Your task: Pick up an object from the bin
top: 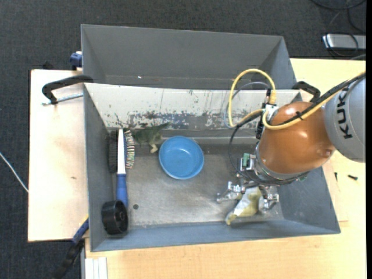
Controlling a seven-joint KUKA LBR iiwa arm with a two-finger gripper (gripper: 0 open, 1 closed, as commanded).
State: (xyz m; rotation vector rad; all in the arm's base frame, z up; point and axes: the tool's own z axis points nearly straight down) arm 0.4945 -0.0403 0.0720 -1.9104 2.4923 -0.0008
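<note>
Gripper [251, 200] low at front right, over yellowish lump [243, 210] lying on bin [174, 205] floor. Pincer wide or closed: you can't tell. Lump not lifted; your pick not yet done. Farther back: brush [121, 156], bowl [181, 157], untouched.

"KU" legible on the grey arm [347, 120]
</note>
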